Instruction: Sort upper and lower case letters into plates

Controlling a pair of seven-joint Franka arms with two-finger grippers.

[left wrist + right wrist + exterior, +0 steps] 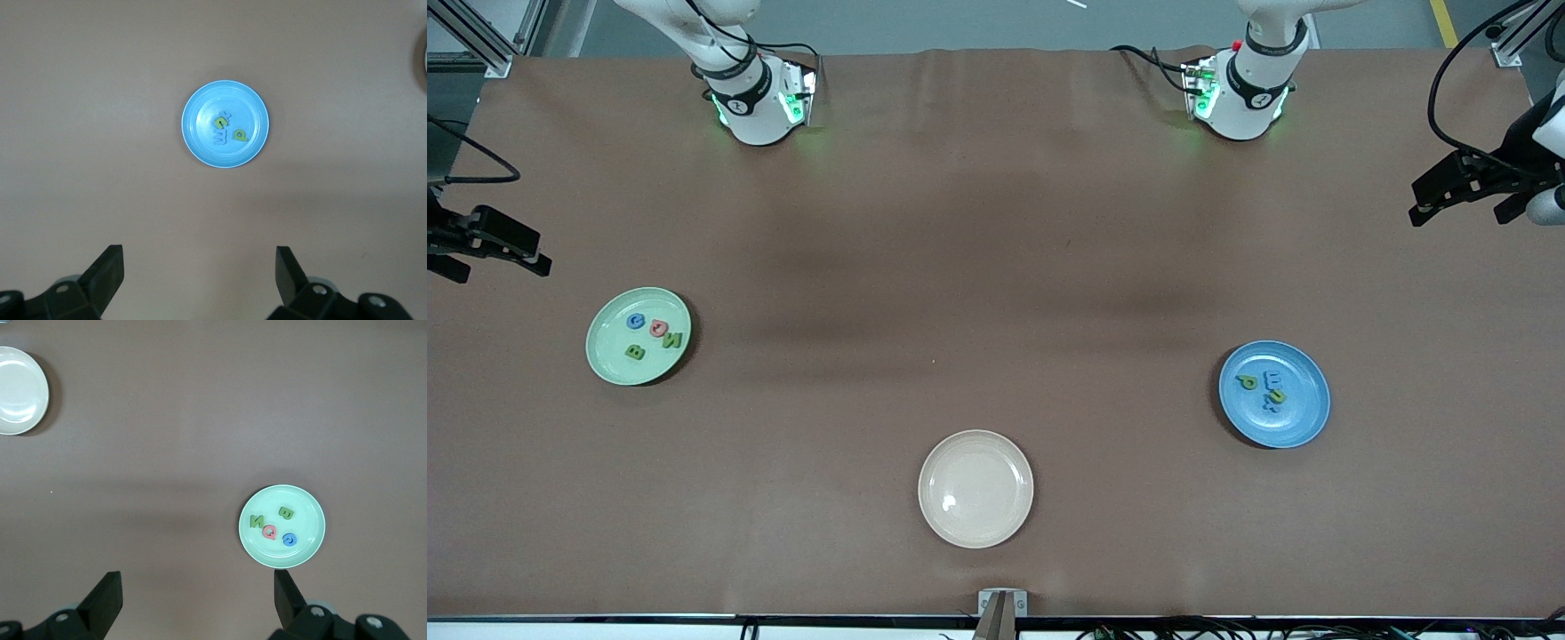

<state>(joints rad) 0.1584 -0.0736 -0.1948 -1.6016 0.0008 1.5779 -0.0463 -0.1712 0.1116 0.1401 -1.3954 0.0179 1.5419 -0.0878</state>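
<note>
The mint green plate (609, 357) lies toward the right arm's end of the table and holds several letters: a blue G (637, 322), a pink Q (658, 328), a green N (673, 339) and a green B (635, 352). The blue plate (1305, 420) lies toward the left arm's end and holds several letters, among them a green p (1247, 382) and a blue m (1276, 380). My left gripper (1458, 212) is open and empty, high over the table's edge; its wrist view shows the blue plate (200, 137). My right gripper (505, 272) is open and empty at the other edge, over the mint plate (308, 520).
An empty cream-beige plate (975, 524) lies in the middle, nearest the front camera, and also shows in the right wrist view (20, 390). The brown table cloth (996, 267) covers the whole table. Both arm bases stand along the table's edge farthest from the front camera.
</note>
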